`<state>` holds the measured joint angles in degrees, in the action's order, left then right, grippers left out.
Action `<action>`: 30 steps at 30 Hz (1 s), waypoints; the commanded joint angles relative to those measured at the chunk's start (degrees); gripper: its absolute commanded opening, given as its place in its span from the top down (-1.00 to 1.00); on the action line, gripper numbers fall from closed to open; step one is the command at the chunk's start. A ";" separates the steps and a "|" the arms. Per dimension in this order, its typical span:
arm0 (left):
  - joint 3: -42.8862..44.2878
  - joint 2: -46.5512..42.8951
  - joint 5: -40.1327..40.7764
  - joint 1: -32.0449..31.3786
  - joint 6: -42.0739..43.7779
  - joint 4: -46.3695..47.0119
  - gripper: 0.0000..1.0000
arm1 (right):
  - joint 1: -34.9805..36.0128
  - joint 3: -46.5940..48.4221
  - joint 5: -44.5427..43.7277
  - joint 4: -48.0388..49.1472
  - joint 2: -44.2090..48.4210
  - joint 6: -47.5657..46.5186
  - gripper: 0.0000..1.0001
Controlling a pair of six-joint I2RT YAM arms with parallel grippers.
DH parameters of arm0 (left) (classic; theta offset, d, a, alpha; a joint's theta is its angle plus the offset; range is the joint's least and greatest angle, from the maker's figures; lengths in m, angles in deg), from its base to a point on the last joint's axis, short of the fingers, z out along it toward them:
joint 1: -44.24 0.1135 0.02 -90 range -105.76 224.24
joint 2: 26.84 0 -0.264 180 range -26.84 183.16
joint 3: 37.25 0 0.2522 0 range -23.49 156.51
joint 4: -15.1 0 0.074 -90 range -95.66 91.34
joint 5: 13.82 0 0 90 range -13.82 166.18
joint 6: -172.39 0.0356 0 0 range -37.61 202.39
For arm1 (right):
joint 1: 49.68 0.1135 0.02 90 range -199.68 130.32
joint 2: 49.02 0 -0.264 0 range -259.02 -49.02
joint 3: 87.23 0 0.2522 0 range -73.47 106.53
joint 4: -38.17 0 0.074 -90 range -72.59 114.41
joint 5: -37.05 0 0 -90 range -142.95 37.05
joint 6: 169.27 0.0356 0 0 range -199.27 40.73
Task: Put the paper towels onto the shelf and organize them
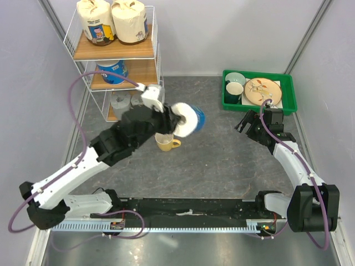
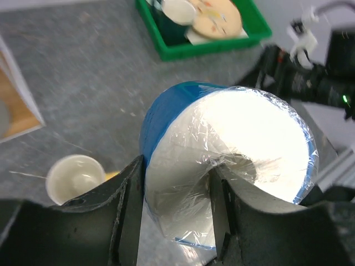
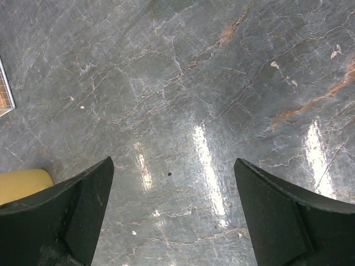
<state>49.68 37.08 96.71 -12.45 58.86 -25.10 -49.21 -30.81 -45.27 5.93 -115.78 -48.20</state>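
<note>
Blue-and-white paper towel roll (image 2: 222, 160) is pinched between left fingers (image 2: 128, 216) near yellow mug (image 1: 166, 142); right fingers (image 3: 72, 210) are held spread.

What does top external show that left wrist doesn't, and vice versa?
Top external only: the whole shelf, with two cream rolls on the top tier, a blue roll on the middle tier and grey rolls on the bottom.
Left wrist only: the left gripper close up, one of its fingers outside the held roll and the other seemingly in its core.
Both: held roll, mug, tray, right gripper, a shelf corner.
</note>
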 commanded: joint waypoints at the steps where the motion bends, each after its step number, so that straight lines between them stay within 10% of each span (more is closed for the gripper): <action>1: 2.50 -4.15 -0.93 11.75 3.66 5.34 0.08 | -0.21 1.55 -0.56 0.90 0.23 -1.10 -0.96; 8: 10.76 -0.12 -6.74 26.70 6.91 1.48 0.08 | -0.12 1.82 -0.56 0.81 0.32 -0.84 -0.96; 30: 17.01 5.95 0.83 32.33 12.89 -2.92 0.09 | -0.21 3.14 -0.30 -0.15 0.75 -0.66 -0.96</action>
<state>64.80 42.17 96.30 18.37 68.85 -31.83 -49.21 -30.16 -45.27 5.67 -115.76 -48.62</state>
